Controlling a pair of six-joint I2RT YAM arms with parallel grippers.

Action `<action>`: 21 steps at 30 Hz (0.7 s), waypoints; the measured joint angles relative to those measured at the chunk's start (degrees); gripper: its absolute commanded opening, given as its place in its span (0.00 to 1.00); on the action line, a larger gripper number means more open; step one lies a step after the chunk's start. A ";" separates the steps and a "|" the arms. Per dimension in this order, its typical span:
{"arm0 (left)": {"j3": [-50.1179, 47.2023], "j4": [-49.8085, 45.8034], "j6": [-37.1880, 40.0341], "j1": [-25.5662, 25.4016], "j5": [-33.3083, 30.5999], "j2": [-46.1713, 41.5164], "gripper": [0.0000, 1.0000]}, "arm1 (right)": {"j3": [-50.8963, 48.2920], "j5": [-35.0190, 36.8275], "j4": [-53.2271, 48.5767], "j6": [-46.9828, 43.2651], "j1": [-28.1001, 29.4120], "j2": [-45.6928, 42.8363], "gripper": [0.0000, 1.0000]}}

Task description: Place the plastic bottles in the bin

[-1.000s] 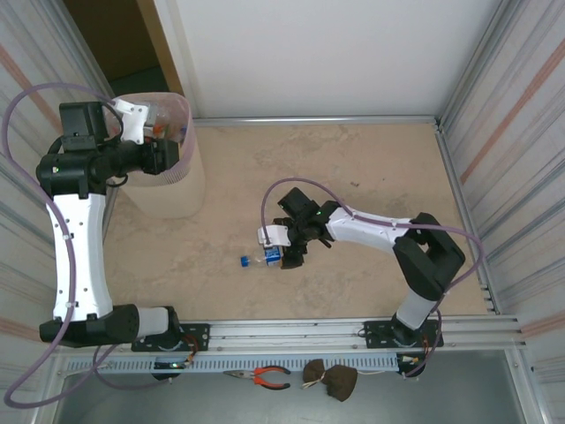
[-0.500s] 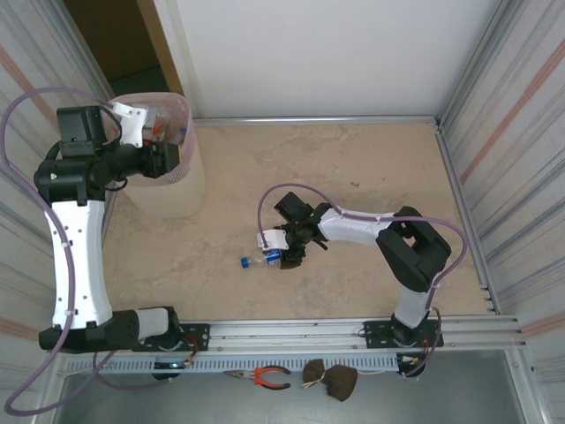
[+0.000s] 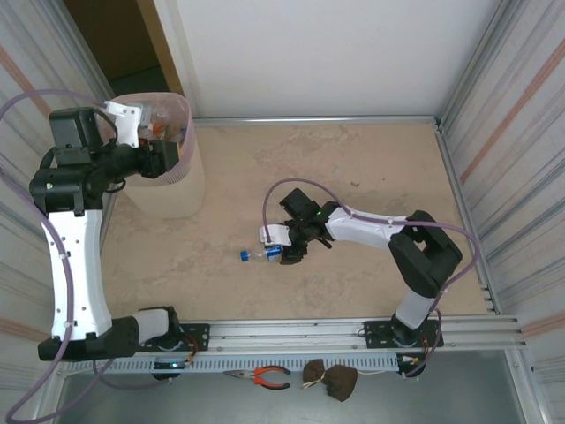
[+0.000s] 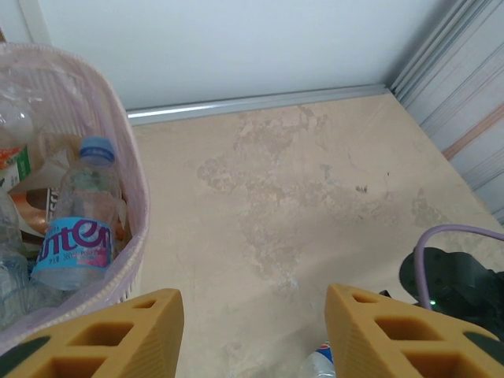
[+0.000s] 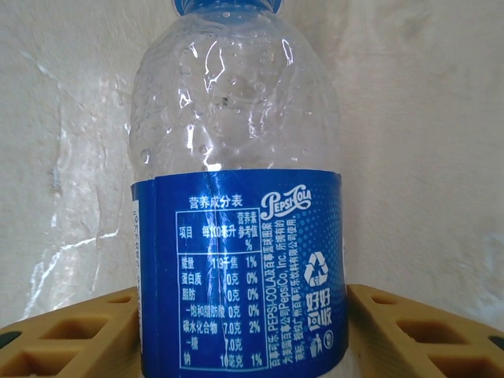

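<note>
My right claw (image 5: pixel 244 315) grips the bottle (image 5: pixel 240 157) by its label; my left claw (image 4: pixel 252 303) hangs released, empty, by the bin (image 4: pixel 134 181).

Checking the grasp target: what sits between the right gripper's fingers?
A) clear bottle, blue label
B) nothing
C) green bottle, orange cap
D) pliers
A: the right wrist view shows a clear bottle with a blue label, flanked on both sides by the fingers of the right gripper.
</note>
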 measured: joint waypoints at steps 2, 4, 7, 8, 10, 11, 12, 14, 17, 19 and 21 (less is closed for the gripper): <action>-0.22 1.33 -0.66 0.00 0.76 -0.90 0.52 | -0.92 -1.31 1.09 2.12 -0.94 -2.73 0.58; -0.92 3.19 -1.29 0.00 2.08 -1.99 0.52 | -2.03 -2.93 2.36 4.79 -2.21 -5.95 0.57; -2.78 7.10 -2.67 0.00 5.05 -3.78 0.53 | -3.39 -5.46 4.66 9.33 -4.31 -10.84 0.57; -3.65 8.76 -3.34 0.00 6.32 -4.44 0.53 | -3.82 -6.14 5.62 10.99 -5.03 -12.59 0.57; -5.60 12.46 -4.63 0.00 9.05 -5.68 0.53 | -4.33 -7.41 7.04 14.03 -6.16 -15.85 0.56; -6.91 14.75 -5.46 0.00 10.47 -6.40 0.53 | -4.42 -8.17 7.80 15.69 -6.69 -17.49 0.56; -8.44 17.29 -6.47 0.00 11.98 -7.17 0.54 | -4.44 -8.68 8.72 17.38 -7.06 -19.06 0.56; -11.63 22.62 -8.68 0.00 14.97 -8.59 0.54 | -4.44 -9.57 10.25 20.94 -7.52 -21.88 0.55; -15.91 31.04 -12.13 -0.20 19.06 -10.03 0.57 | -4.35 -10.05 12.07 26.60 -7.91 -25.55 0.54; -17.79 35.67 -13.75 -1.05 20.85 -10.38 0.59 | -4.17 -10.19 13.22 30.40 -8.17 -27.41 0.54; -19.12 40.24 -14.69 -3.32 22.29 -10.40 0.62 | -4.02 -10.27 15.13 35.17 -8.50 -29.27 0.52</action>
